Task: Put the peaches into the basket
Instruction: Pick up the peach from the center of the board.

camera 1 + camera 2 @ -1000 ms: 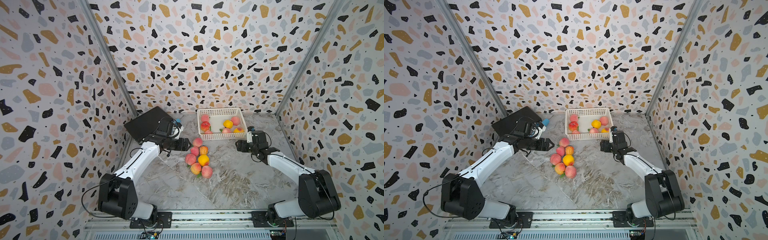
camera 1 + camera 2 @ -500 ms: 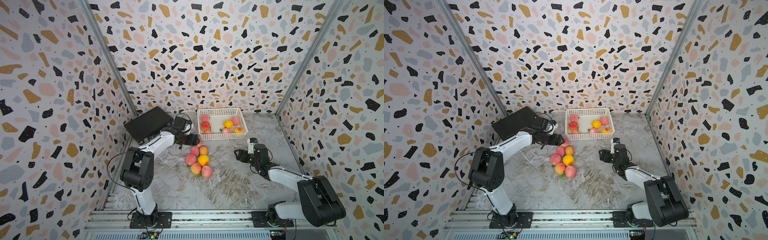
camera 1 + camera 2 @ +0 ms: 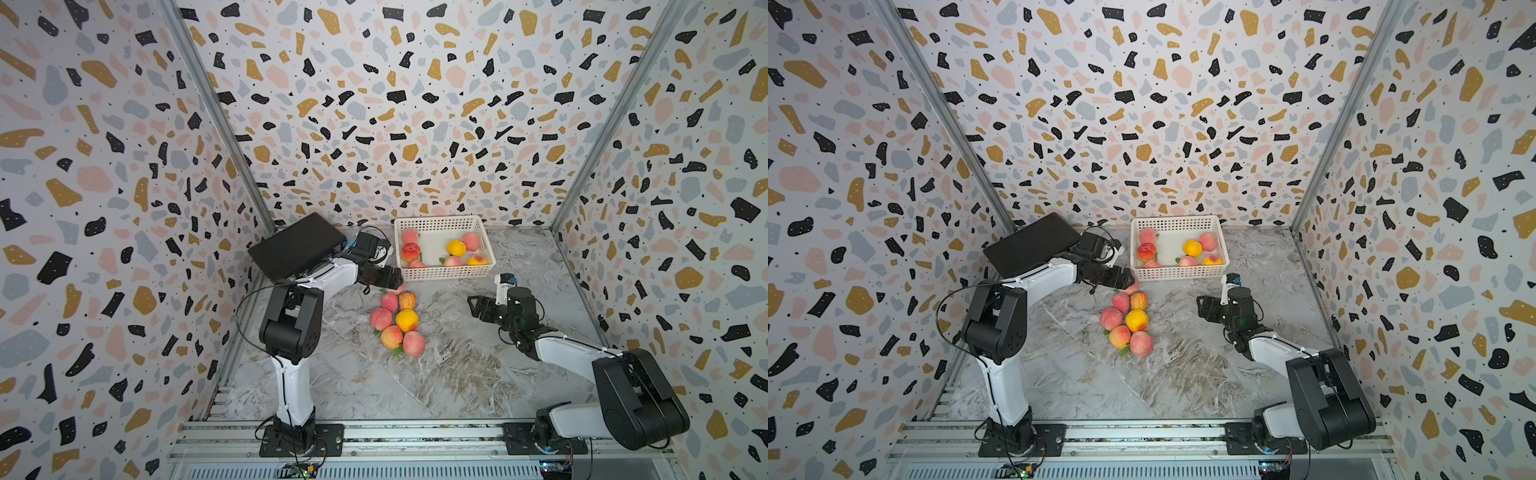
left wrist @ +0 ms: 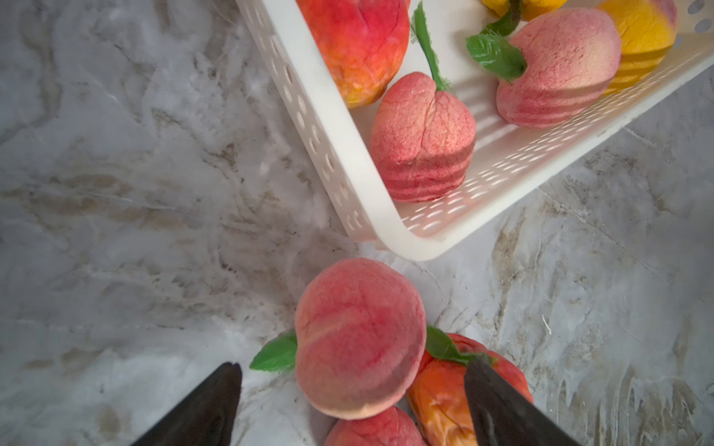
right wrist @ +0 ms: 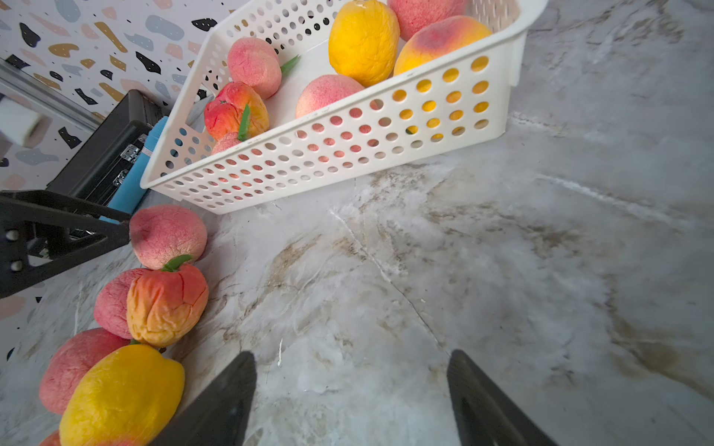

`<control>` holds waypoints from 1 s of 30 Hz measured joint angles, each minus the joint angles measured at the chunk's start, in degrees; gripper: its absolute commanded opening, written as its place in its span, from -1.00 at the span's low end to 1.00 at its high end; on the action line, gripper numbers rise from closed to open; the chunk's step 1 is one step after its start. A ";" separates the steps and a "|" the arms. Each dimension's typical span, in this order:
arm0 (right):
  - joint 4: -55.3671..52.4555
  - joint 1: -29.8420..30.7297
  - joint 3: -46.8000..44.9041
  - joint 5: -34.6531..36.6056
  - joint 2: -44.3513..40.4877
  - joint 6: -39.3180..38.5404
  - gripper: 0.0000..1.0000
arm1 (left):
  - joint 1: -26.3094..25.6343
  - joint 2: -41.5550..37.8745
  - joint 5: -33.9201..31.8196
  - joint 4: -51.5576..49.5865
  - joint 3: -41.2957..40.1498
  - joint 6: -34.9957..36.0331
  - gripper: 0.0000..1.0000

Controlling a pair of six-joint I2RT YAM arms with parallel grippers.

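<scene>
— Where was my left gripper (image 4: 351, 366) at that moment?

— You had it spread wide, clamped on nothing. Its fingers (image 4: 208, 409) straddled a pink peach (image 4: 359, 336) lying on the worktop (image 4: 135, 193). There was a clear gap on one side, and the other finger lay over an orange-red peach (image 4: 436, 401) that touched the pink one. Just past the pink peach was a corner of the basket (image 4: 340, 177).

— And my right gripper (image 5: 351, 357)?

— You had that one released as well. Only bare marble showed between its fingers, and it was well apart from the fruit.

— Where were the peaches (image 3: 407, 320)?

— Both top views showed seven inside the basket. Seven more sat on the worktop in a touching cluster just in front of it, and the one nearest the basket was the one you straddled. A black case (image 3: 297, 245) and a blue cylinder (image 5: 137, 173) stood beside the basket, on your left arm's side.
</scene>
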 measured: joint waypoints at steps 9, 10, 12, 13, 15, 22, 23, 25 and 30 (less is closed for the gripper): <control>0.22 0.15 0.02 0.00 0.22 0.07 0.60 | -0.39 2.47 -0.39 0.83 0.07 0.22 0.76; 0.24 0.15 0.02 0.00 0.33 0.07 0.61 | -0.48 2.60 -0.39 1.01 0.07 0.22 0.75; 0.22 0.15 0.02 -0.04 0.50 0.07 0.60 | -0.63 2.80 -0.39 1.27 0.07 0.15 0.70; 0.24 0.15 0.02 -0.07 0.57 0.07 0.61 | -0.63 2.91 -0.39 1.29 0.07 0.13 0.69; 0.22 0.17 0.02 -0.15 0.59 0.07 0.60 | -0.66 3.08 -0.44 1.29 0.07 -0.04 0.60; 0.17 0.17 0.02 -0.24 0.59 0.04 0.60 | -0.66 3.17 -1.49 1.70 0.04 -0.94 0.34; 0.15 0.17 0.02 -0.22 0.59 0.04 0.61 | -0.66 3.17 -1.53 1.90 0.04 -1.09 0.32; 0.04 0.17 0.02 -0.22 0.59 0.02 0.60 | -0.66 3.17 -1.62 2.34 0.04 -1.25 0.30; -0.46 0.17 0.02 -0.15 0.57 -0.04 0.61 | -0.66 2.60 -1.84 2.71 -0.50 -1.75 0.29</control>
